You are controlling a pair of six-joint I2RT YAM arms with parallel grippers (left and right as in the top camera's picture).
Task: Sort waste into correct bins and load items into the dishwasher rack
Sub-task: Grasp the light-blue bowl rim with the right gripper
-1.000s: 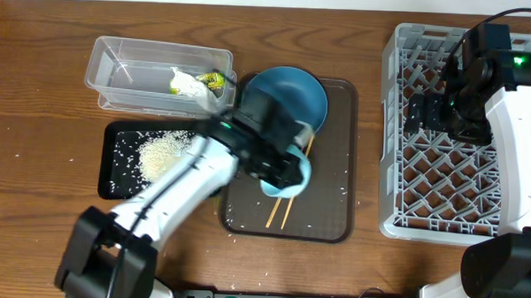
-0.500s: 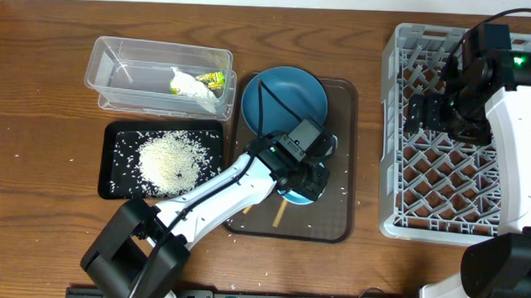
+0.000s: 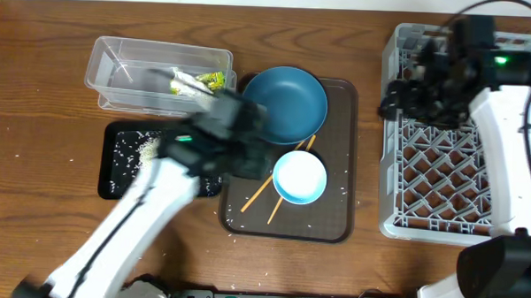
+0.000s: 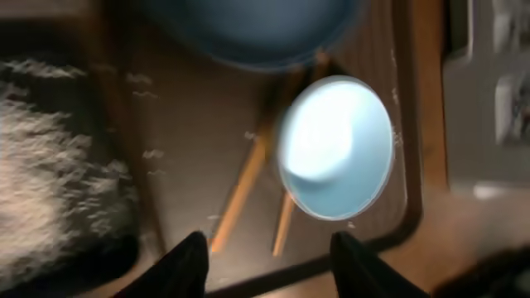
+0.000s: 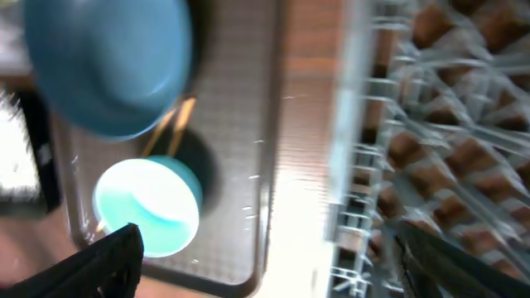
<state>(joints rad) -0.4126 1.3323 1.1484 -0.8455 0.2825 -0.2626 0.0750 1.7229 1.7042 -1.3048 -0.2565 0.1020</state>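
Note:
The white bowl [image 3: 300, 177] stands upright on the brown serving tray [image 3: 334, 213], across two wooden chopsticks [image 3: 262, 195]. Behind it sits the round blue dish [image 3: 285, 104]. My left gripper [image 4: 273, 265] is open and empty, hanging above the tray's left side; that arm [image 3: 222, 130] shows blurred in the overhead view. The clear tub [image 3: 118, 73] holds the yellow-green wrapper [image 3: 213, 78] and the white tissue [image 3: 190, 86]. Rice [image 4: 50, 165] lies in the black tray [image 3: 114, 183]. My right gripper [image 5: 281, 265] is wide open and empty over the left edge of the grey rack [image 3: 460, 165].
Loose rice grains are scattered over the brown tray and the wood beside the black tray. The rack fills the right side of the table, and my right arm [image 3: 506, 104] reaches across it.
My left gripper has let go of the white bowl, which now rests on the brown tray, and the arm has swung back to the left. The right gripper has shifted left to the rack's edge.

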